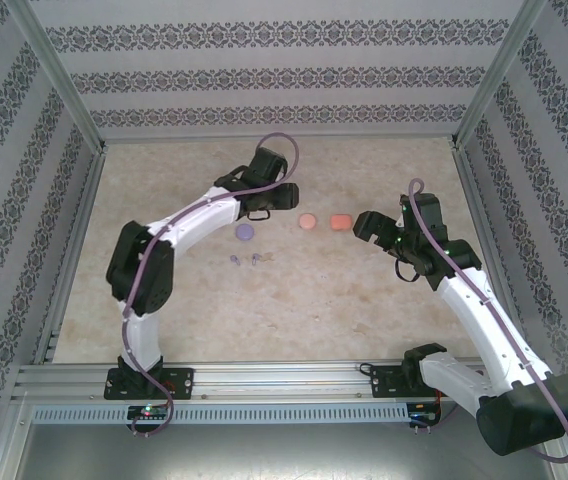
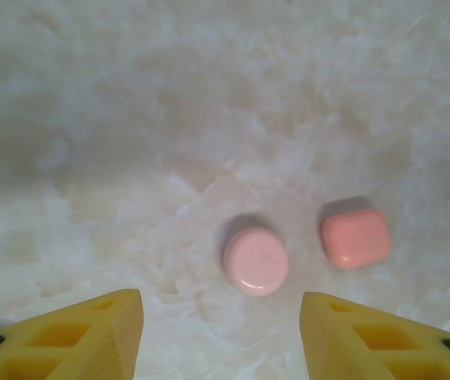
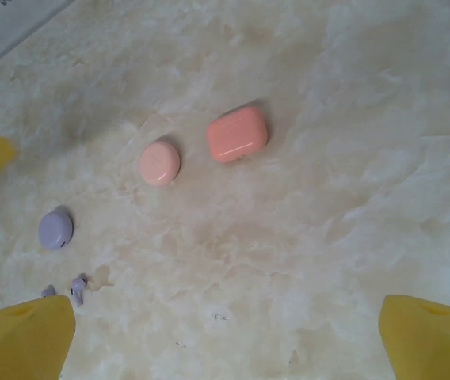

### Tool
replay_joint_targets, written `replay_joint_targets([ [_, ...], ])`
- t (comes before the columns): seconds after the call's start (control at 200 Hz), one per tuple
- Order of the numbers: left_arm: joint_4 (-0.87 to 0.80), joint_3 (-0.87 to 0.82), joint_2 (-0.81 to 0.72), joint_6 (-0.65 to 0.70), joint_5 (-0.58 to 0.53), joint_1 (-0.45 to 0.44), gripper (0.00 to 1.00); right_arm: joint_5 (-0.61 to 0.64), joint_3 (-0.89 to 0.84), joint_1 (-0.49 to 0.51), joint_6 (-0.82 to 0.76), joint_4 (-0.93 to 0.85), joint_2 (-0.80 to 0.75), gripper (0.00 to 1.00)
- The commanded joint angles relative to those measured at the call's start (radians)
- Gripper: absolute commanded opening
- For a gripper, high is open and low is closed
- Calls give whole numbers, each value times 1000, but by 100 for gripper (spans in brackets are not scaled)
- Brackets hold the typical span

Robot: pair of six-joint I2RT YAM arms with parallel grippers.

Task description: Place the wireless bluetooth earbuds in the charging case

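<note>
1. left gripper point(image 2: 219, 301) hovers over the table point(image 2: 130, 119), jaws parted and empty, just short of the pink round case point(image 2: 255, 260) and orange case point(image 2: 356, 237).
2. right gripper point(image 3: 226, 301) jaws spread wide, holding nothing.
3. what look like two purple earbuds point(image 3: 77, 286) lie loose near the purple case point(image 3: 55, 229), outside it.

From where I stand, nothing here can be read: the pink case point(image 2: 255, 260), the orange case point(image 2: 356, 237) and the purple case point(image 3: 55, 229) on the worktop point(image 1: 264, 290) show plain lids.
</note>
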Motion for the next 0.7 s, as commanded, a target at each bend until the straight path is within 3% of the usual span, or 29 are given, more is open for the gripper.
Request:
replay_joint_targets([
  [0.0,78,-75,-102,73,-81,11,55,51,40,-9,-31,-18,8,98],
  [0.185,164,-188,-228,98,-149,13,56,77,54,8,-48,-8,43,98],
  [0.42,256,-314,-346,96,-195,31,60,200,131,97,-56,-36,145,98],
  [0.615,247,-373,-425,87,-277,46,70,370,210,197,-30,-33,257,98],
  [0.649,247,-386,-440,81,-297,49,83,422,230,218,-22,-41,279,98],
  [0.694,259,-405,-466,85,-309,52,85,474,260,241,-22,-57,310,98],
])
